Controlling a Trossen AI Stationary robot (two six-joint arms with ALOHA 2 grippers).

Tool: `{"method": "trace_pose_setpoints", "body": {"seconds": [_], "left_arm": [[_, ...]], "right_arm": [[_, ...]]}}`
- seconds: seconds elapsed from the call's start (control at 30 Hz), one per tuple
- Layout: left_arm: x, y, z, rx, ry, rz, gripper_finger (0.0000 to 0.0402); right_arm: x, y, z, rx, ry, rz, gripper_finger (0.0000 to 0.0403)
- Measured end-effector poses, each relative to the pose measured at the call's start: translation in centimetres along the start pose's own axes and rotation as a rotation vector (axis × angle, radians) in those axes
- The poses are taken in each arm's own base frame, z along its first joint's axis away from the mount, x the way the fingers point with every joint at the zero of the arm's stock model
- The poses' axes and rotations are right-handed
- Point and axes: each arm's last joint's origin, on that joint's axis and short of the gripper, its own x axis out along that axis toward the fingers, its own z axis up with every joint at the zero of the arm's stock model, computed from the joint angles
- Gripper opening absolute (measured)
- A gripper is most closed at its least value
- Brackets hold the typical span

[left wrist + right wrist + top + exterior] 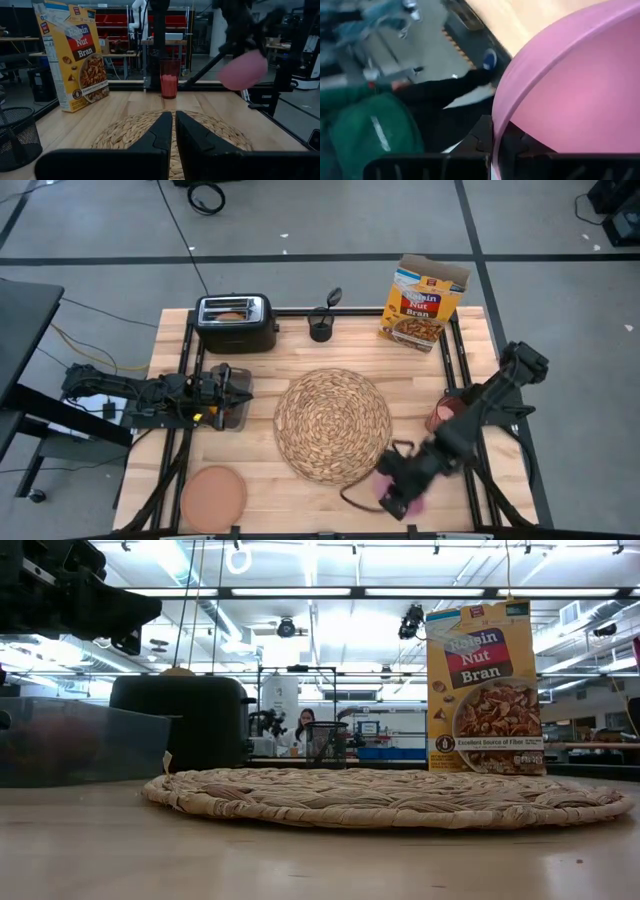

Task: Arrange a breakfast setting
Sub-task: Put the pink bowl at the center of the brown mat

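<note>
The round straw placemat (pixel 332 425) lies flat mid-table and also shows in the low view (pixel 390 798). My right gripper (pixel 398 483) is shut on the pink bowl (pixel 413 502) past the mat's near right edge. The left wrist view shows the bowl (pixel 243 70) in the air. The brownish-pink plate (pixel 213 496) lies flat at the near left. The translucent pink cup (pixel 169 78) stands upright right of the mat. A toast slice (pixel 231 315) sits in the toaster. My left gripper (pixel 173 127) is shut and empty, left of the mat. I see no apple. My right gripper holds the pink bowl by its rim (pixel 496 131), one finger inside the bowl and one outside. The bowl is lifted clear of the table and tilted, as the left wrist view shows. Which way the fingers point I cannot tell.
A black toaster (pixel 236 322) and a yellow cereal box (pixel 424 304) stand along the far edge. Between them stands a black mesh holder (pixel 320 330) with a spoon-like utensil in it. A clear bin (pixel 80 743) sits by my left gripper.
</note>
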Motion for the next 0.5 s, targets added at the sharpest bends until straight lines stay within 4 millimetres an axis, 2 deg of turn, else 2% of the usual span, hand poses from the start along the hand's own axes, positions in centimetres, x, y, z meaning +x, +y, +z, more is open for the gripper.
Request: {"method": "trace_pose_setpoints", "body": {"seconds": [0.2, 0.4, 0.5], "left_arm": [[0.0, 0.0, 0.0, 0.0, 0.0, 0.0, 0.003], [0.0, 0.0, 0.0, 0.0, 0.0, 0.0, 0.003], [0.0, 0.0, 0.0, 0.0, 0.0, 0.0, 0.003]], "right_arm": [[-1.6, 0.0, 5.0, -0.647, -0.106, -0.001, 0.001], [-2.2, -1.7, 9.1, -1.31, -0.14, -0.167, 0.001], [-2.2, -2.6, 10.9, -1.585, -0.118, -0.276, 0.001]]}}
